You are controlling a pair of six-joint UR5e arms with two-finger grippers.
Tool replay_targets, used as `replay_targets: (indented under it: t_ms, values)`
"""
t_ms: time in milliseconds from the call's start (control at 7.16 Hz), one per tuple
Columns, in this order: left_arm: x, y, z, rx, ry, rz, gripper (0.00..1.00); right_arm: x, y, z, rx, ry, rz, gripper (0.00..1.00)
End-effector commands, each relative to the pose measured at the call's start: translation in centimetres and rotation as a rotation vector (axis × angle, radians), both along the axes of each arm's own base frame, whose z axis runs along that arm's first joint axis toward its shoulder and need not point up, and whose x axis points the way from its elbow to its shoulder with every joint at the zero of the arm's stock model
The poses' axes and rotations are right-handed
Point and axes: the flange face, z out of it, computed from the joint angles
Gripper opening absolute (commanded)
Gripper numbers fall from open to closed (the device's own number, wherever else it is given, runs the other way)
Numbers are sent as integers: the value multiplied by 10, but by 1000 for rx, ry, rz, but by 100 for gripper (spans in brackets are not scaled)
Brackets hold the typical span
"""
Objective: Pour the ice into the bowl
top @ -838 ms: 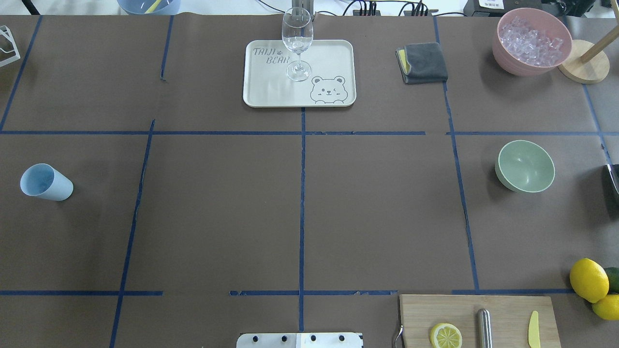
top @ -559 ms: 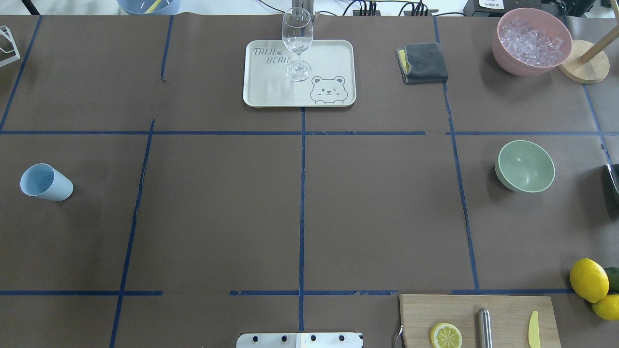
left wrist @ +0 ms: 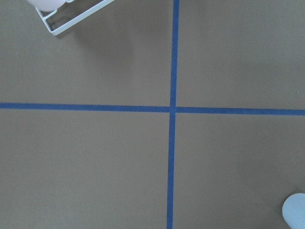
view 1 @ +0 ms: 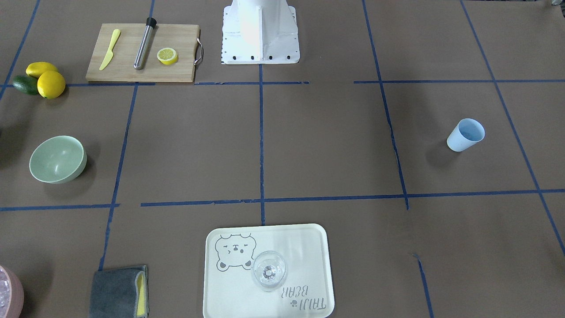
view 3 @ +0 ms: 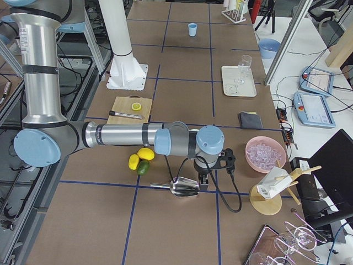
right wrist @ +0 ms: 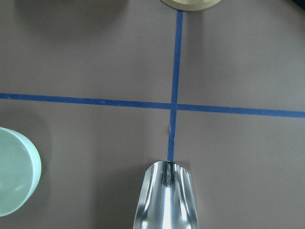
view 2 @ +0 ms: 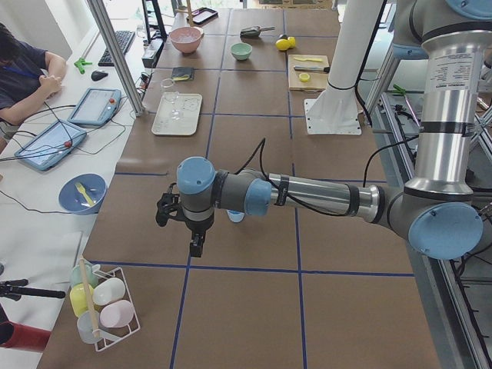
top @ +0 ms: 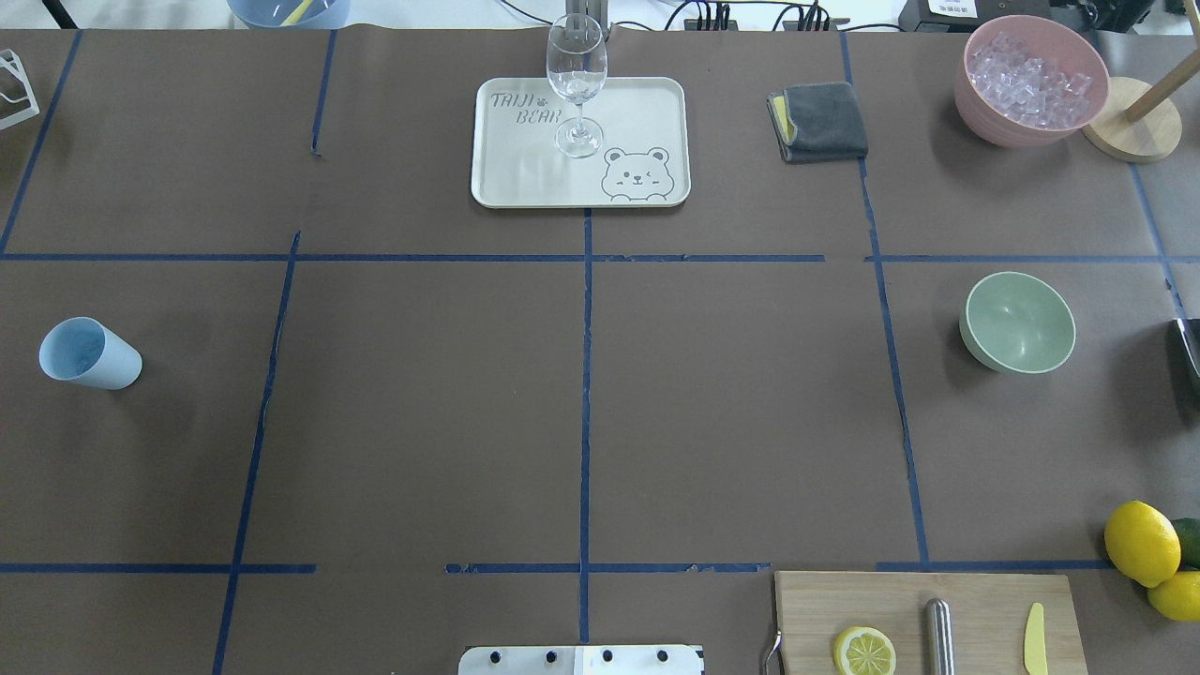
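The ice [top: 1029, 77] is a heap of small clear cubes in the pink container at the far right; it also shows in the exterior right view [view 3: 265, 152]. The mint-green bowl [top: 1019, 322] stands empty on the right side, also seen in the front view [view 1: 56, 159] and at the left edge of the right wrist view [right wrist: 14, 171]. My right gripper [view 3: 203, 179] hangs just above a metal scoop [right wrist: 166, 198] beside the bowl; I cannot tell if it is open or shut. My left gripper [view 2: 196, 247] hovers near the light blue cup [top: 89, 353]; its state is unclear.
A cream tray [top: 525, 178] holds a wine glass [top: 577, 80]. A grey cloth [top: 820, 122] lies beside it. A cutting board [top: 984, 600] carries a lemon slice, a steel rod and a yellow knife. Lemons [top: 1141, 542] sit at the right edge. A wire rack [view 2: 104, 304] stands at the left end.
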Motion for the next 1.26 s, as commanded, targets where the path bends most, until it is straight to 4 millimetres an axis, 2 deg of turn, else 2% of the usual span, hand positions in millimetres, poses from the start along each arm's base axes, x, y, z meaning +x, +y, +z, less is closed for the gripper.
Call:
replay_targets:
  t_ms: [0, 140, 279, 419, 559, 699, 838, 978, 1118]
  values:
    - [11, 2, -64, 152, 14, 23, 100, -16, -16, -4, -8, 7, -29, 100]
    - [26, 6, -94, 173, 33, -10, 100, -25, -17, -19, -19, -19, -8, 100]
    - [73, 15, -111, 176, 71, -24, 100, -45, -20, -37, -72, -29, 59, 100]
    - [100, 31, -116, 206, 67, -77, 100, -59, -23, -42, -78, -37, 82, 100]
    - [117, 61, -107, 210, 94, -119, 100, -72, -20, -46, -71, -47, 78, 100]
    - [113, 96, -90, 235, 109, -171, 100, -95, -17, -50, -71, -49, 79, 100]
    - [110, 122, -73, 245, 116, -213, 100, -119, -14, -53, -91, -60, 101, 100]
    - [112, 126, -67, 241, 94, -238, 100, -140, -6, -53, -92, -78, 117, 100]
    - [127, 126, -67, 234, 66, -281, 100, -161, 6, -45, -79, -68, 129, 100]
